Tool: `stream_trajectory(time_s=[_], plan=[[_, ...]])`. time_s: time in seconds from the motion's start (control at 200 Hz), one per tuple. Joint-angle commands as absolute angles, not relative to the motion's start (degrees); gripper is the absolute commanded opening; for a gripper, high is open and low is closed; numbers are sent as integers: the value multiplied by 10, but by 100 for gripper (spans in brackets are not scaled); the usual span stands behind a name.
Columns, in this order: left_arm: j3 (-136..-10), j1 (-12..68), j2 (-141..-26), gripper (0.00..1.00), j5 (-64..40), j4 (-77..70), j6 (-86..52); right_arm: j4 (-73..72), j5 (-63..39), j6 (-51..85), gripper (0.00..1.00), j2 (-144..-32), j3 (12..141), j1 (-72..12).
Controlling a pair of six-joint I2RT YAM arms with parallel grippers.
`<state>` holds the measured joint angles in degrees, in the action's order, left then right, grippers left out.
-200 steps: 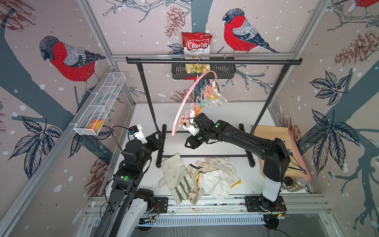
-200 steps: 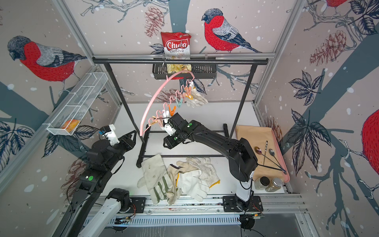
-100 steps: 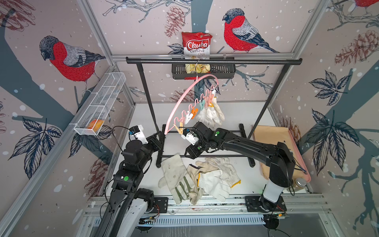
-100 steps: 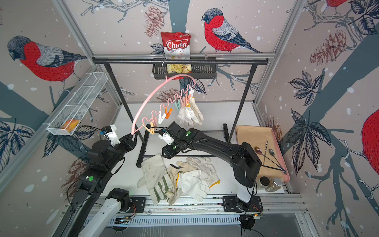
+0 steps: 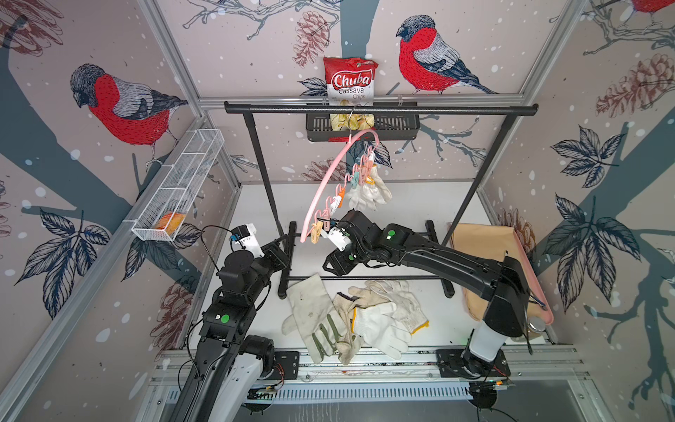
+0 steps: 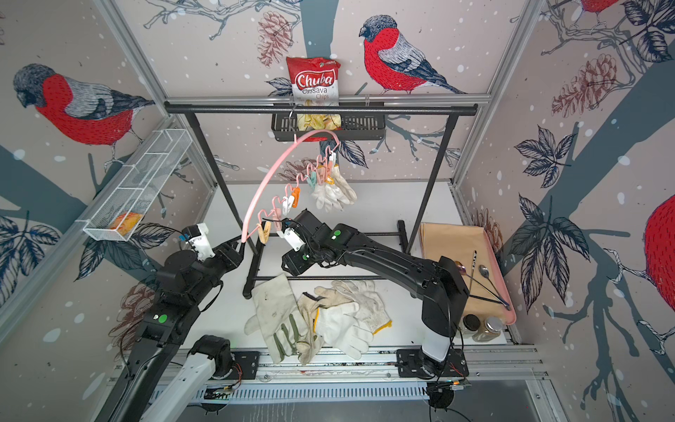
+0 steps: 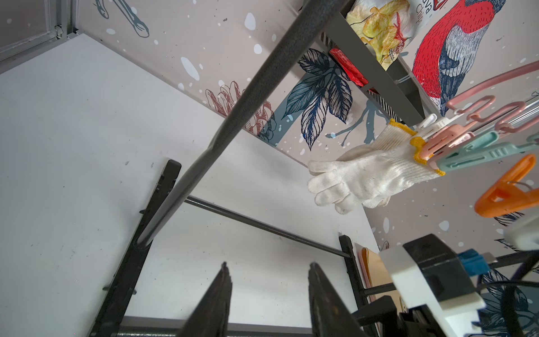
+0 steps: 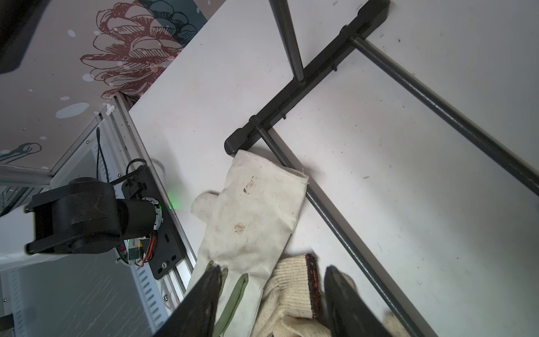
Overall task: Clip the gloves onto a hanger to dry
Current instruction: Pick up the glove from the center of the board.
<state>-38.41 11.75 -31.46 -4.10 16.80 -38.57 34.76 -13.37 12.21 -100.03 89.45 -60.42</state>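
Off-white, soiled work gloves are heaped on the white tabletop in front of the black metal garment rack in both top views. Two yellow-cuffed knit gloves are pinned to the pink arched plastic hanger, which is hooked on the rack's bar. The right gripper is poised above the heap. The left gripper is raised near the hanger's low end; contact cannot be told.

In the left wrist view, its fingers are seen moderately apart with nothing between them. A free orange clothespin hangs near the pinned gloves.

In the right wrist view, the fingers are spread wide and empty over a canvas glove with grey-green fingertips and a beige knit glove with a dark cuff. A single cuff edge should be pinched, so that only one glove is lifted and its cuff can be offered to a free pin.
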Motion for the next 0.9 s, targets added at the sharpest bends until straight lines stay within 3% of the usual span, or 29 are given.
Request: stream_trajectory(time_s=[0.0, 0.48, 0.89], plan=[[-379, 116, -311, 44, -42, 142, -383, 360, -123, 135, 60, -996, 899, -607], [-363, 116, -286, 44, -36, 156, -387, 256, -148, 191, 61, -928, 803, -570], [-356, 116, -298, 44, -39, 138, -391, 269, -117, 173, 60, -906, 728, -574]])
